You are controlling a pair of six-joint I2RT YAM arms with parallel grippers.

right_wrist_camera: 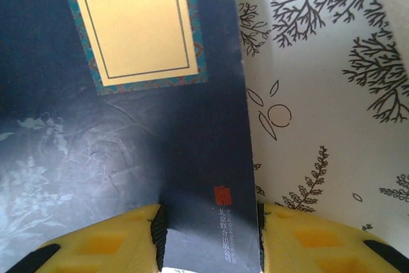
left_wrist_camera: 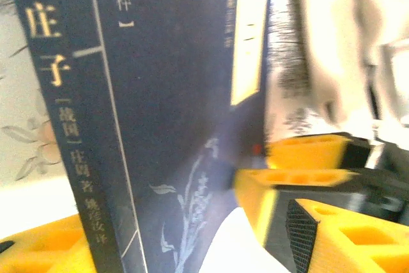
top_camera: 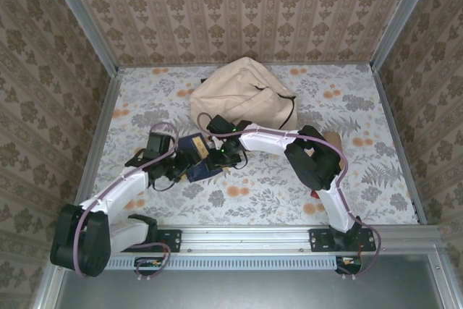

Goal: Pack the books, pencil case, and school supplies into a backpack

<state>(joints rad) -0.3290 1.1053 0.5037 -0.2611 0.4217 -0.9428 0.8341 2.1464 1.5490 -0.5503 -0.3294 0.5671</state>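
Observation:
The cream-beige backpack (top_camera: 242,99) lies slumped at the back middle of the table. Just in front of it a dark blue book (top_camera: 197,158) with a yellowish label (right_wrist_camera: 137,23) sits between both arms. My right gripper (top_camera: 221,151) is shut on the book's (right_wrist_camera: 128,145) lower corner (right_wrist_camera: 208,241), one pad against each side. My left gripper (top_camera: 172,164) is open around the same book (left_wrist_camera: 160,94). Its left finger (left_wrist_camera: 38,247) is beside the spine and its right finger (left_wrist_camera: 345,234) stands apart from the cover. The pencil case and school supplies are out of view.
A small red item (top_camera: 316,193) peeks out beside the right arm's elbow, and a brownish object (top_camera: 333,138) lies behind it. The floral tablecloth (top_camera: 376,179) is bounded by patterned walls on three sides and a metal rail (top_camera: 246,236) in front.

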